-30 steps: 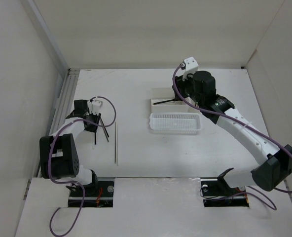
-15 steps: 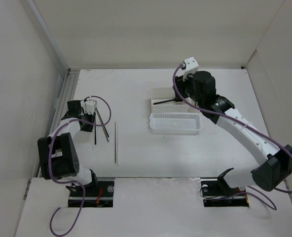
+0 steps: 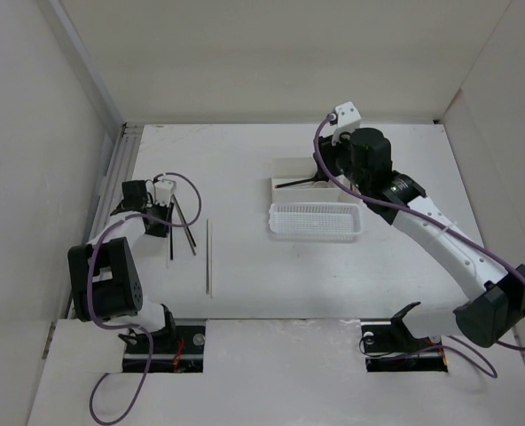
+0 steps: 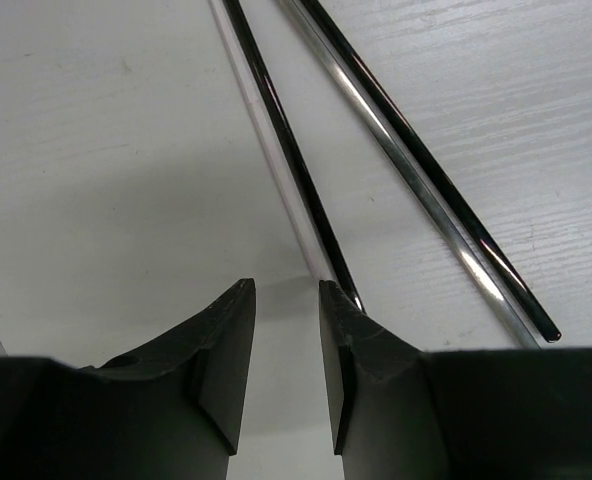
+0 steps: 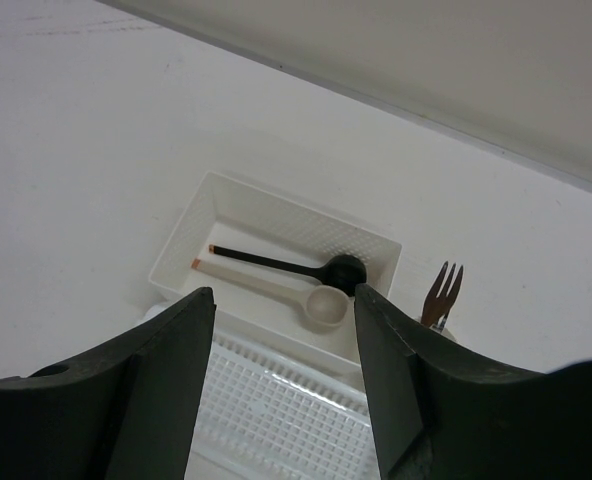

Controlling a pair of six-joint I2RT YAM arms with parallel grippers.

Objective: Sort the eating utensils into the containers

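Note:
Two dark chopsticks (image 3: 184, 226) and a pale one (image 3: 209, 257) lie on the table at the left. My left gripper (image 3: 160, 217) is low over them. In the left wrist view its jaws (image 4: 286, 292) stand slightly apart and empty, and one dark chopstick (image 4: 281, 140) ends just outside the right fingertip (image 4: 338, 300). The second dark chopstick (image 4: 416, 170) lies to the right. My right gripper (image 5: 281, 293) is wide open above the white square box (image 5: 366, 245), which holds the black spoon (image 5: 296, 268) and the beige spoon (image 5: 321, 306). A small fork (image 5: 441, 292) stands upright beside the box, its cup nearly hidden.
The white mesh basket (image 3: 316, 222) sits just in front of the box (image 3: 289, 169), with nothing seen in it; it also shows in the right wrist view (image 5: 276, 410). White walls enclose the table on the left, back and right. A purple cable loops over my left wrist.
My left gripper has shifted slightly left. My right arm has barely moved.

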